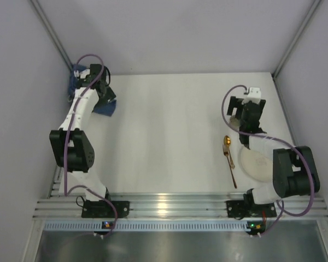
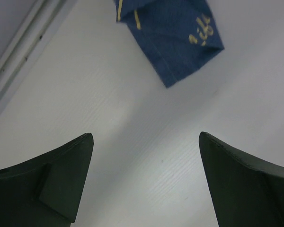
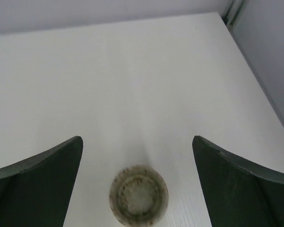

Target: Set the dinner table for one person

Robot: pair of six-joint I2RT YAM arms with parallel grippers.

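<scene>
The left hand (image 2: 146, 138) is hovering spread over the rigid, matte table (image 2: 132, 118), near the blue cloth (image 2: 175, 33), which looks soft and limp; its near corner suits a pinch. The right hand (image 3: 137, 139) is hanging spread above a small cup (image 3: 138, 191), untouched and probably breakable. The table's middle is lying open, and the left wall (image 1: 22, 82) is crowding the cloth.

2 white-and-black arms (image 1: 79, 111) with purple cables (image 1: 65, 174).

The left gripper (image 2: 146, 137) had bare dinner table (image 2: 132, 156) between its spread fingers and a blue cloth (image 2: 175, 38) ahead. The right gripper (image 3: 137, 139) had a small cup (image 3: 138, 193) below its fingers.
</scene>
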